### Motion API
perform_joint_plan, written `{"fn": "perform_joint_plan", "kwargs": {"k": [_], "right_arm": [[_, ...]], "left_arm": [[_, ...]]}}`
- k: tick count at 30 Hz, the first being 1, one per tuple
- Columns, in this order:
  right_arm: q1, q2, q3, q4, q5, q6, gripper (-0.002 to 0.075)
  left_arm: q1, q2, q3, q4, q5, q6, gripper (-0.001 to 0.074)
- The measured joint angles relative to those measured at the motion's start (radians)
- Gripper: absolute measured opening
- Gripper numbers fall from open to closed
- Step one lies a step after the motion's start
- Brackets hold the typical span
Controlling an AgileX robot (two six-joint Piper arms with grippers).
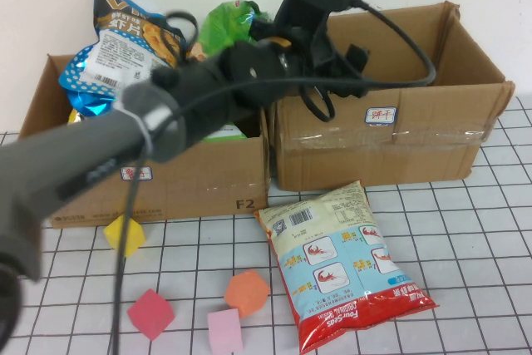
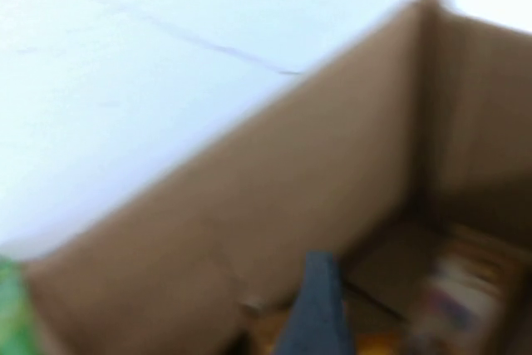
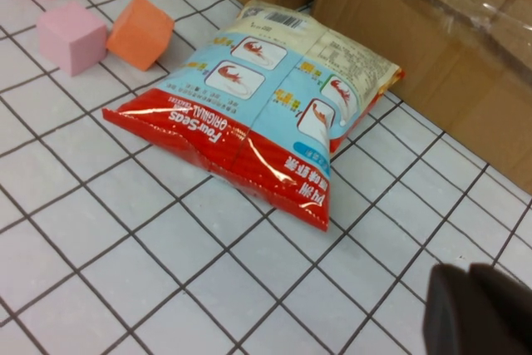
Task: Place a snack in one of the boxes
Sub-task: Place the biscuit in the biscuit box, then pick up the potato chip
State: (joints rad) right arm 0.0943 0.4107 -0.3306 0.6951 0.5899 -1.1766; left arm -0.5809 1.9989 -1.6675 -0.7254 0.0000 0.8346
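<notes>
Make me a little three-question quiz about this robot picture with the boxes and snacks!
1. True or false: the red, blue and cream shrimp-cracker bag lies inside a box.
2. Over which cardboard box does the left claw hang: A. left cardboard box, B. right cardboard box?
3. Fill in: the right claw, well above the checked table, is ___.

Key: 1 false, it lies on the checked table; 2 B; 3 shut.

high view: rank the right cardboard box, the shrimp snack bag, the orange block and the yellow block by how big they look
1. right cardboard box
2. shrimp snack bag
3. orange block and yellow block: they look about alike, and the yellow one is partly behind a cable, so no ranking between them.
</notes>
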Motion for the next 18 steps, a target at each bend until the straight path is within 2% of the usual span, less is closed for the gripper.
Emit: {"fn": "perform_joint_plan", "kwargs": {"k": [3,6,8,10,13,18], "right_arm": [[0.000,0.000,0.000,0.009,0.010,0.010,-0.0001],[0.000,0.000,0.000,0.018,0.022,0.055,-0.0001],[0.000,0.007,0.000,0.027,0.037,0.100,-0.0001],[0.000,0.030,0.000,0.049,0.062,0.152,-0.0001],[0.000,0.090,-0.013,0.077,0.126,0.178,-0.0001],[0.000,0.203,-0.072,0.095,0.171,0.160,0.0000]], "left_arm": [[0.000,-0.064,0.000,0.002,0.166,-0.020,0.0453],[0.000,-0.140,0.000,0.019,0.399,-0.122,0.0287],[0.000,-0.192,0.000,0.055,0.547,-0.176,0.0144],[0.000,-0.231,0.000,0.118,0.665,-0.213,0.0066],[0.000,-0.285,0.000,0.271,0.817,-0.330,0.0018],[0.000,-0.370,0.016,0.580,0.969,-0.547,0.0004]]}}
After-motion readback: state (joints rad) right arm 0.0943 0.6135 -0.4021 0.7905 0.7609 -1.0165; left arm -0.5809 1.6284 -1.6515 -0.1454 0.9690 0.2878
